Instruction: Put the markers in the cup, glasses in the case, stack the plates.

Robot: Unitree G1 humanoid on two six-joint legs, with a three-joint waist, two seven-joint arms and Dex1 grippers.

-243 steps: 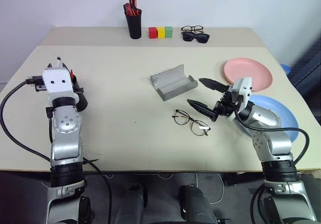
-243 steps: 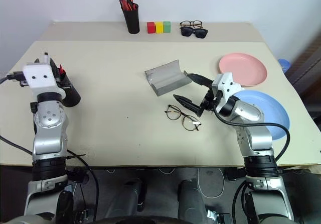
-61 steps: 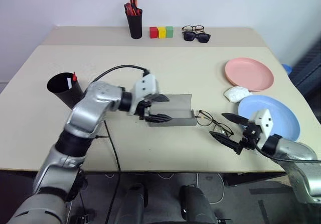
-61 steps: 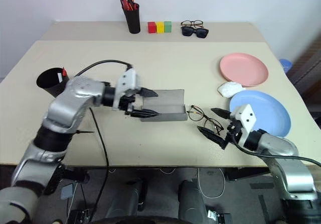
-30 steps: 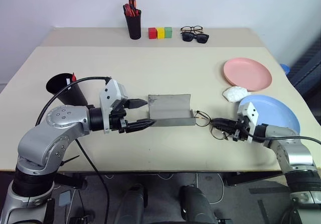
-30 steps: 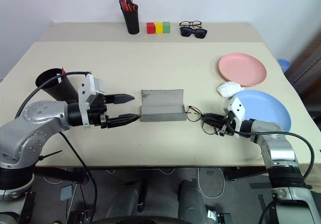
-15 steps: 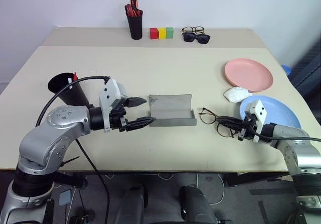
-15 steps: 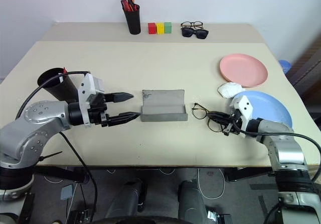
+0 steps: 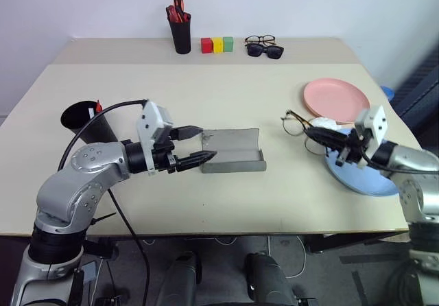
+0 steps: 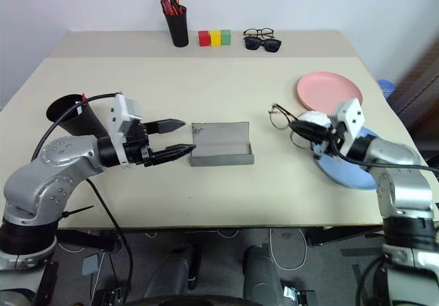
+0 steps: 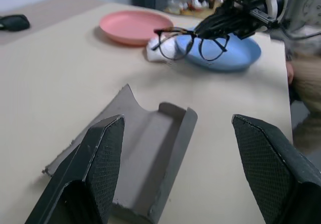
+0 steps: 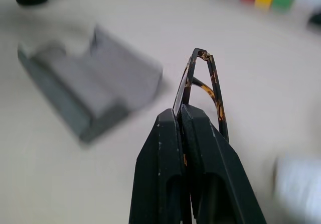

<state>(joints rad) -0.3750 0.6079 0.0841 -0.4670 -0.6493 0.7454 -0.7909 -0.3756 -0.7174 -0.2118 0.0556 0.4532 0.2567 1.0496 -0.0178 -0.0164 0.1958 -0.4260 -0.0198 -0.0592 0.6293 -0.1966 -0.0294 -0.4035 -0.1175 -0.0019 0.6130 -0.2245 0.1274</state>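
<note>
Far left on the table stands the black cup, a red marker tip poking above its rim. Next to it the left gripper points level toward the grey case, its fingers spread wide with their tips just off the case's near end, holding nothing. The case lies open on the tabletop, its trough facing up. To the right, the right gripper is pinched tight on the glasses, gripping them by the bridge so the lenses hang in the air above the table, clear of the surface, between the case and the plates. Under the gripper sits a white crumpled lump. The pink plate lies flat behind it, and the blue plate lies under the right forearm, the two plates side by side and not stacked.
</note>
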